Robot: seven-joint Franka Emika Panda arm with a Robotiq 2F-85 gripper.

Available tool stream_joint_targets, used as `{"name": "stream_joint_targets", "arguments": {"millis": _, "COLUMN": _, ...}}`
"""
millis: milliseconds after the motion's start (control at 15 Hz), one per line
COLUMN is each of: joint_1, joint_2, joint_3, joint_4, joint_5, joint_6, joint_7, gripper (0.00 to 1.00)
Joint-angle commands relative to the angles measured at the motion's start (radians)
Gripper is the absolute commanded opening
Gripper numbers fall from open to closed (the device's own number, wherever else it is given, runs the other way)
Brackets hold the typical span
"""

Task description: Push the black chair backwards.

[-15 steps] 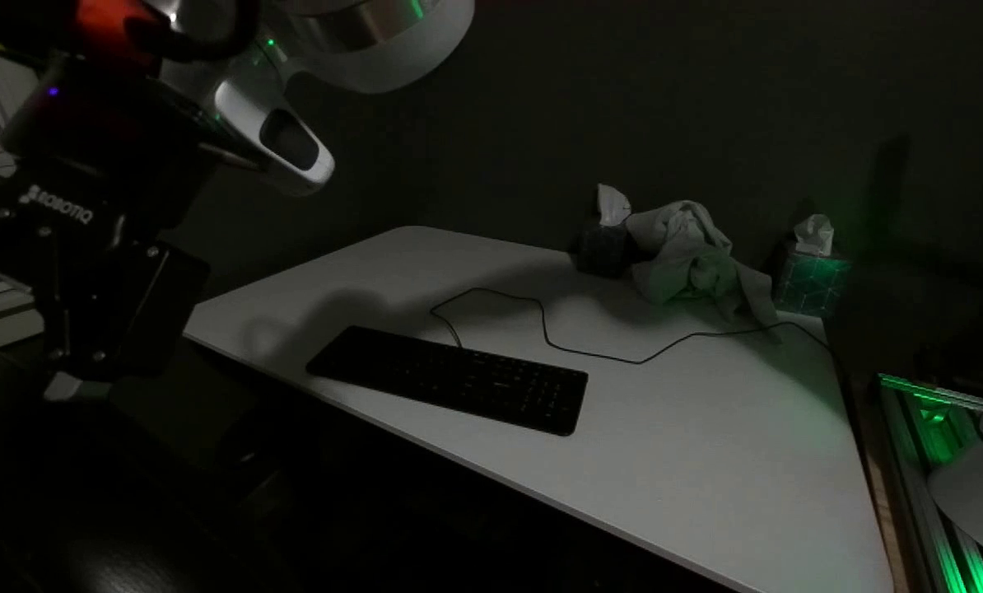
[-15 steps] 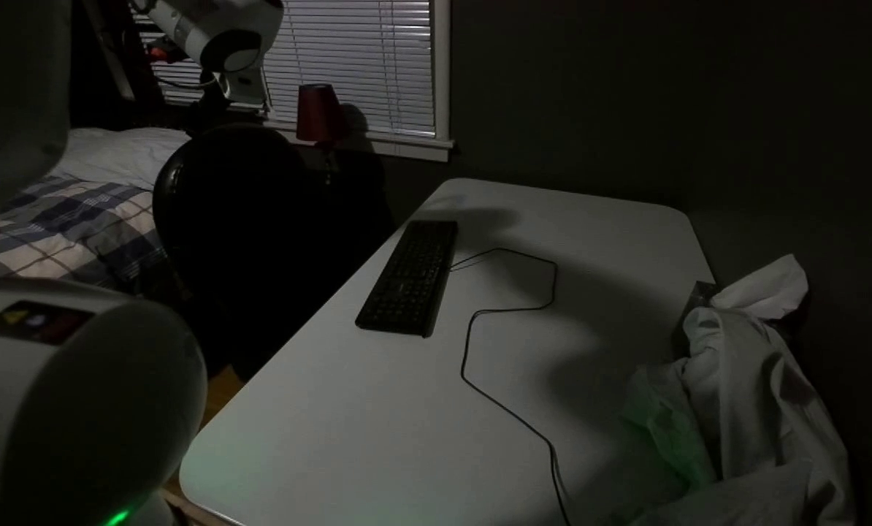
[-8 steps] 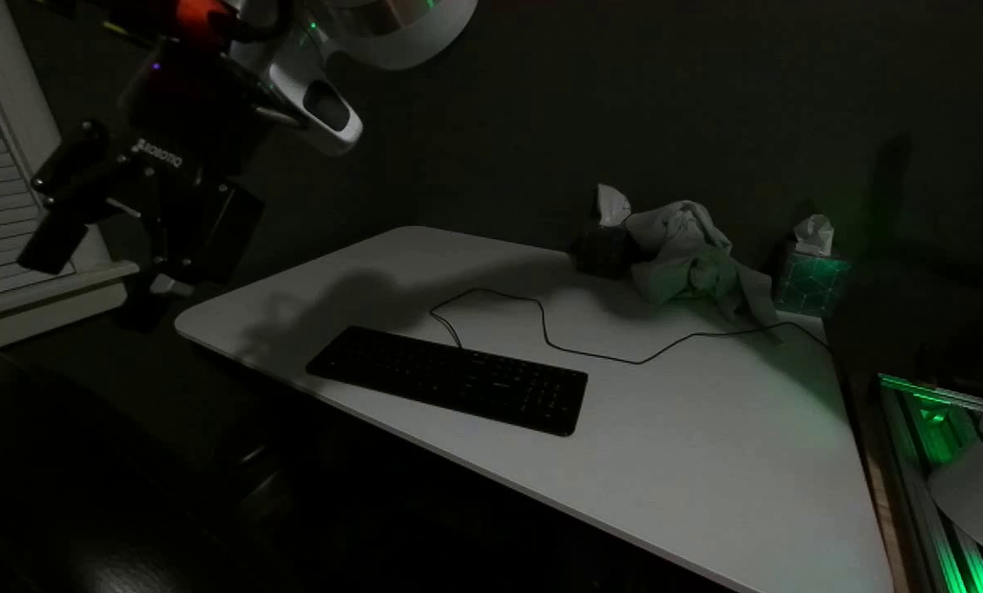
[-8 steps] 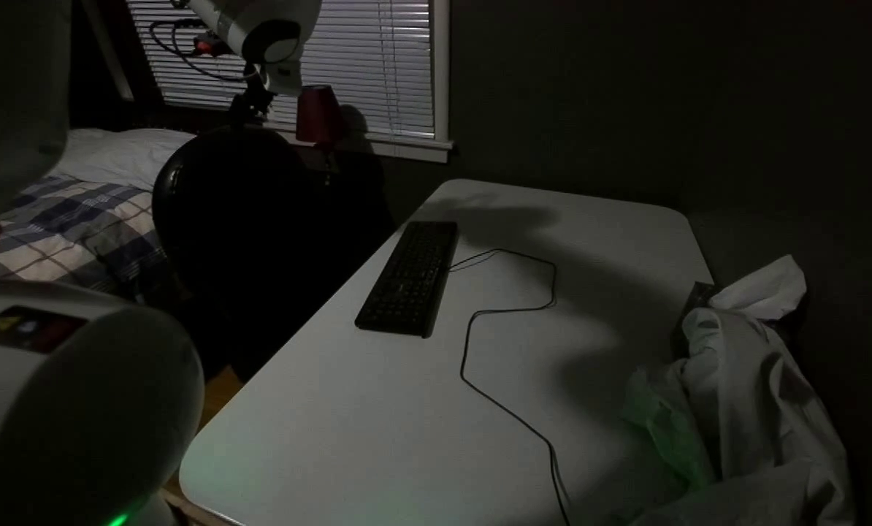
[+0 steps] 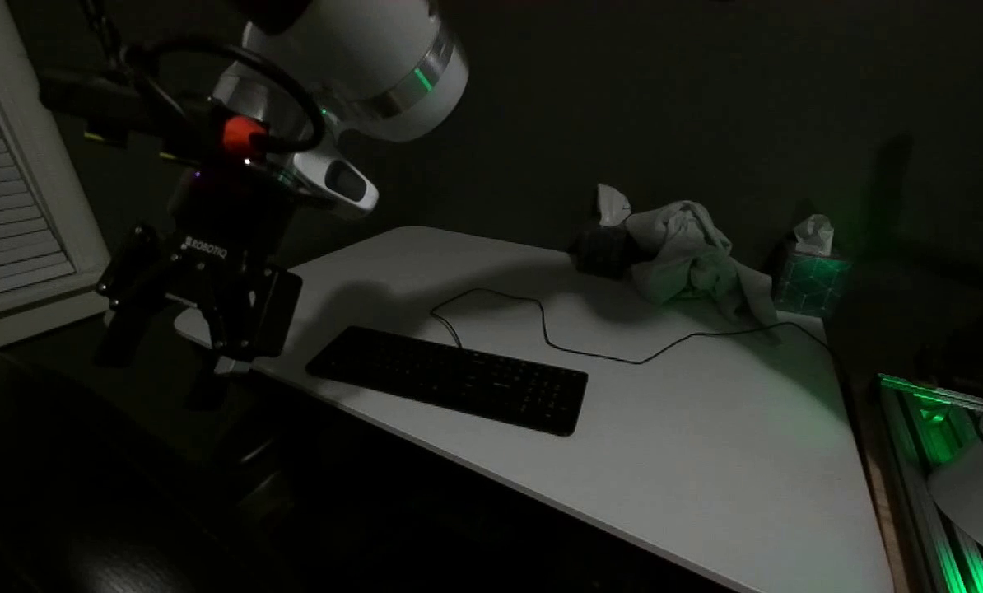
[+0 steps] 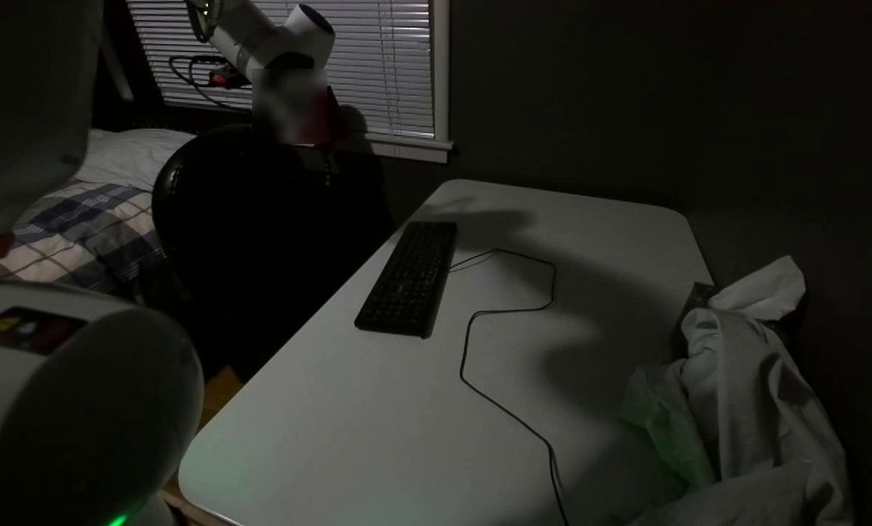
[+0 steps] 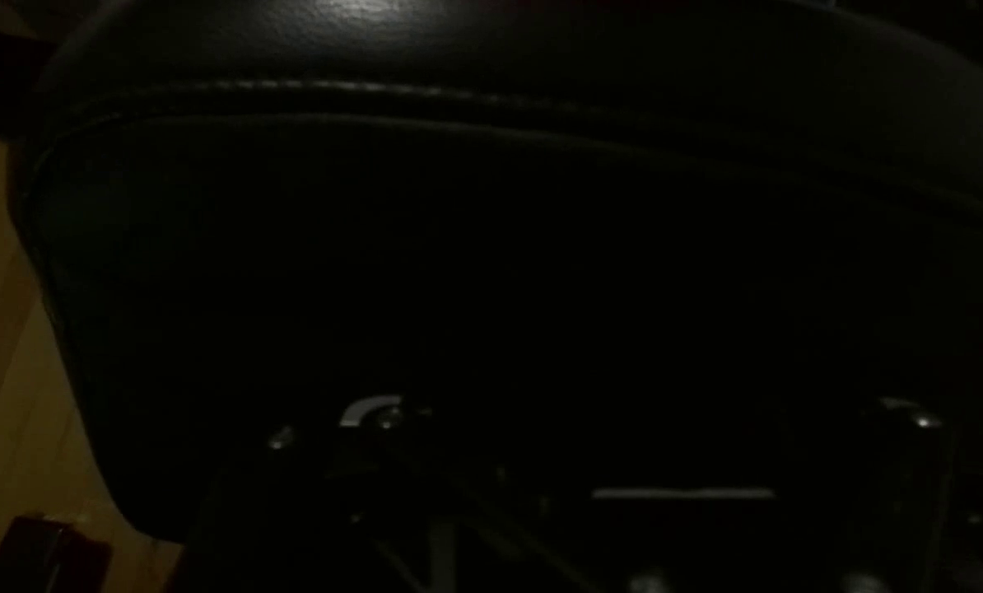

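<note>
Black chair: smooth, rounded, glossy, stitched.

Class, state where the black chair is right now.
In an exterior view, the black chair stands left of centre, between the plaid bedding and the white table.

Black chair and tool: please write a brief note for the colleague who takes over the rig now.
Tool: open, nothing seen in its grip, near the black chair; contact cannot be told.
Chair: beside the white table, at the edge near the keyboard; it fills most of the wrist view.
Done: a push cannot be confirmed.
Remaining: push the chair backwards.
</note>
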Motion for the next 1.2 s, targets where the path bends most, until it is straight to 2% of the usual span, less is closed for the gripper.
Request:
{"name": "stream_joint_targets", "arguments": {"millis": 0, "joint_1": 0.011, "joint_2": 0.056, "joint_3": 0.017, "joint_4": 0.067, "joint_5": 0.018, "joint_6": -0.01, "joint_7": 0.031, "gripper": 1.0}}
{"name": "stream_joint_targets", "arguments": {"millis": 600, "joint_1": 0.018, "joint_2": 0.179, "joint_3": 0.086, "joint_4": 0.213, "joint_5": 0.1, "joint_6": -0.056, "joint_7": 0.009, "gripper": 1.0}}
{"name": "stream_joint_targets", "arguments": {"millis": 933, "joint_1": 0.042, "joint_2": 0.246, "joint_3": 0.098, "joint_4": 0.308, "joint_5": 0.092, "joint_6": -0.086, "joint_7": 0.02, "gripper": 1.0}}
{"name": "stream_joint_targets", "arguments": {"millis": 1133, "joint_1": 0.032, "joint_2": 0.265, "joint_3": 0.121, "joint_4": 0.342, "joint_5": 0.124, "joint_6": -0.103, "joint_7": 0.009, "gripper": 1.0}}
